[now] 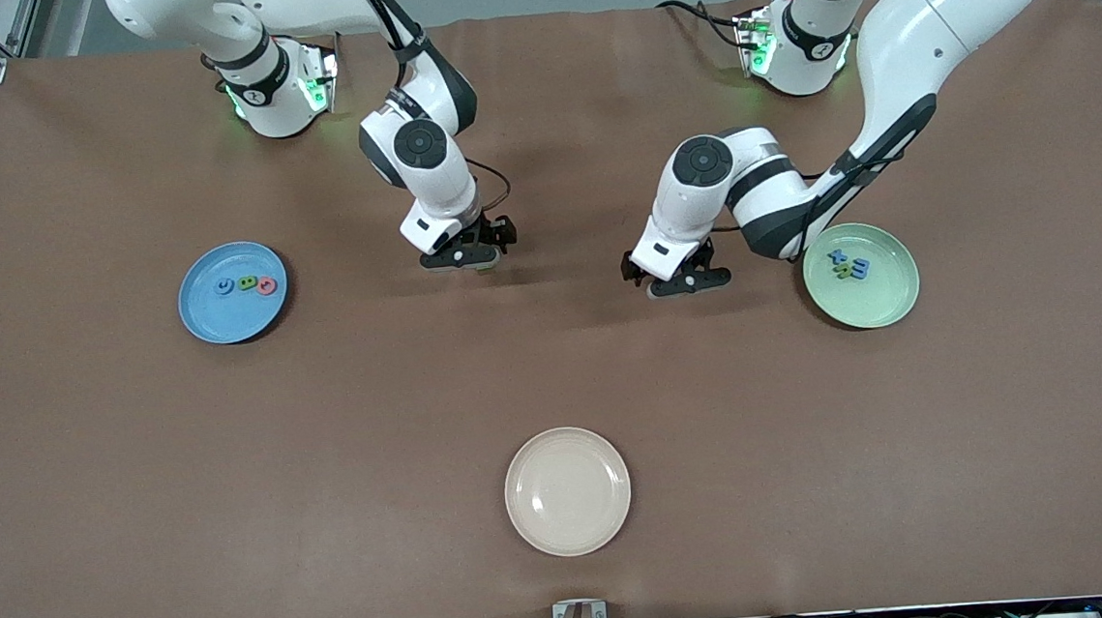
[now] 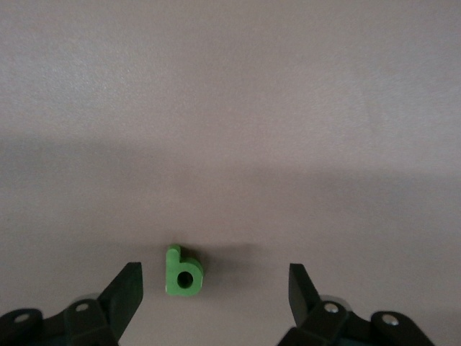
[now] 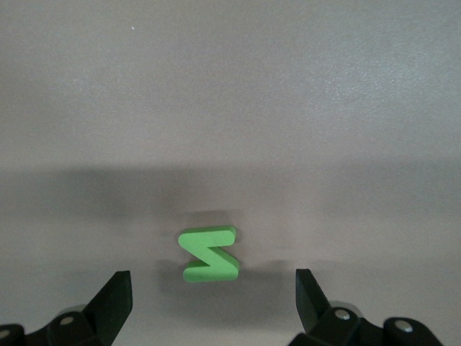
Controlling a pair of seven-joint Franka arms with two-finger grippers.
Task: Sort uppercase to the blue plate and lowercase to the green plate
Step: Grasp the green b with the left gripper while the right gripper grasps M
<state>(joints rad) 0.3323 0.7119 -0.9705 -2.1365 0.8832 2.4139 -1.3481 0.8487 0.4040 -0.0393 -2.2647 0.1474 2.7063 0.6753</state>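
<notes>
Nearest the front camera: round, shallow cream plate [image 1: 568, 491], nothing in it.

Mid-table, toward the right arm's end: round, shallow blue plate [image 1: 233, 292]. Three small foam letters lie in a row inside it: a blue C [image 1: 225, 287], a green B [image 1: 246, 285] and a pinkish-red G [image 1: 266, 286].

Toward the left arm's end, about as far from the front camera: round, shallow pale mint-green plate [image 1: 861, 275], partly under the left arm's elbow. Small foam letters clustered inside: a blue x [image 1: 837, 256], a green one [image 1: 843, 269] and a blue m [image 1: 856, 270]; the green shape is too small to read.

Between the two plates, the grippers hang low over bare brown table [image 1: 136, 474].

Left gripper [image 2: 215, 288]: fingers apart, not touching anything. A green foam lowercase b [image 2: 182, 272] lies flat on the table between them, nearer one finger.

Right gripper [image 3: 213, 297]: fingers apart, empty. A green foam capital N [image 3: 209, 254] lies on the table between them, seen turned sideways.

No brand marks or printed writing readable.
</notes>
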